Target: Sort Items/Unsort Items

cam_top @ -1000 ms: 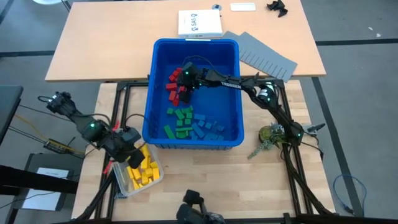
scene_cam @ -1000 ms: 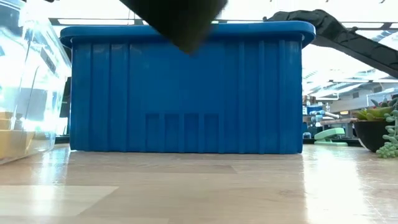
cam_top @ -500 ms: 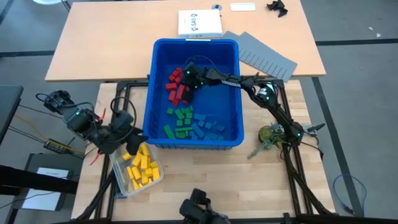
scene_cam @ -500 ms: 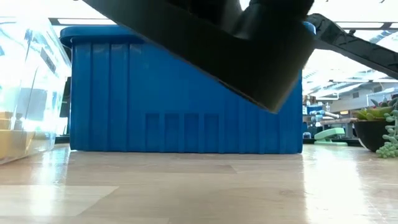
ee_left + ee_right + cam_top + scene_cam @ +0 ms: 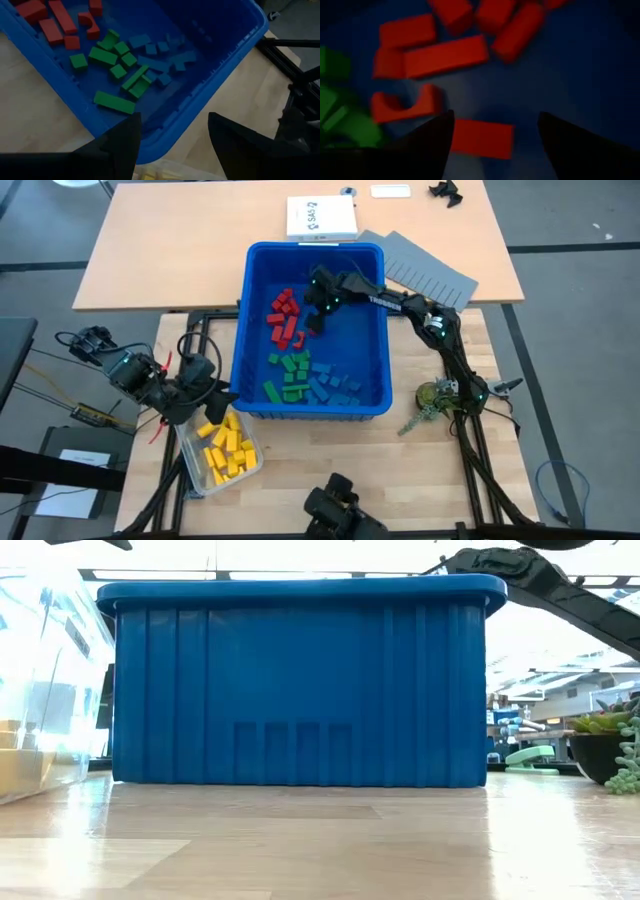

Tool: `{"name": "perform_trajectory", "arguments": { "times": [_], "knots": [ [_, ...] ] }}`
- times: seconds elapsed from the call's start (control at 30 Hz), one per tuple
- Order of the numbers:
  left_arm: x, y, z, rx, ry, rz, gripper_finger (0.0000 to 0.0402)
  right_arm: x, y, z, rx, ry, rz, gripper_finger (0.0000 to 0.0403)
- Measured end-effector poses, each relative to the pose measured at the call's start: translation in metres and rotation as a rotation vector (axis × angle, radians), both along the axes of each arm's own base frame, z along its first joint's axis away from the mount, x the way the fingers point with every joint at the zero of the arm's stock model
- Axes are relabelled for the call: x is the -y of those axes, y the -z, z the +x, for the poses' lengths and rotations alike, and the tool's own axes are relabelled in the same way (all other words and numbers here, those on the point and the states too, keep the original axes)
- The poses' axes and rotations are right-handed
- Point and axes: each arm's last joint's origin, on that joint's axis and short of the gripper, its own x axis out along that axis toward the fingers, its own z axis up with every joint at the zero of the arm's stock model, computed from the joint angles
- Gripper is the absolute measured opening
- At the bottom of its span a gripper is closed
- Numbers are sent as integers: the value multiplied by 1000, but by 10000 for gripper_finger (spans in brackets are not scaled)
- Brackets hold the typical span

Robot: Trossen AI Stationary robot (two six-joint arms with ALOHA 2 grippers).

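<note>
Nearest, a clear tub (image 5: 222, 455) of yellow blocks (image 5: 228, 450) sits on the counter (image 5: 330, 450) at its front left corner. Left hand (image 5: 205, 385) hovers between that tub and the blue bin (image 5: 240, 330), fingers (image 5: 122, 145) spread wide, nothing between them. In the bin, green blocks (image 5: 290, 375) and blue blocks (image 5: 333, 383) lie at the near end, touching each other; red blocks (image 5: 284, 318) are clustered farther back. Right hand (image 5: 318, 305) hangs inside the bin just beside the red cluster, fingers (image 5: 432, 142) wide apart, empty, a red brick (image 5: 481, 138) lying on the floor between them. Beyond the bin, grey divider sheets (image 5: 430, 272) and a white box (image 5: 322, 217).
</note>
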Motion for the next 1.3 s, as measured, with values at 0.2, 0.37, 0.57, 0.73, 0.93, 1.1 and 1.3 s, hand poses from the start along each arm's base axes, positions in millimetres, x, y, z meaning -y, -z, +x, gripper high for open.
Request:
{"name": "perform_trajectory", "arguments": {
  "times": [0.2,0.37,0.57,0.73,0.93,1.1,1.3],
  "knots": [
    [-4,0,2,-5,-4,35,239,11,20,-9,-38,-50,41,285],
    [-4,0,2,-8,0,43,239,7,35,-10,-88,-423,-104,285],
    [-4,-1,3,-6,9,51,239,5,45,-10,-52,-690,-226,281],
    [-4,-1,3,1,-2,62,239,2,58,-14,-75,-807,-250,274],
    [-4,-1,3,5,-8,66,239,-1,67,-18,-100,-816,-198,258],
    [-4,-1,3,6,-10,69,239,-2,68,-19,-104,-776,-156,211],
    [-4,-1,3,3,-6,75,239,-2,61,-18,-106,-702,-115,128]
  ]
}}
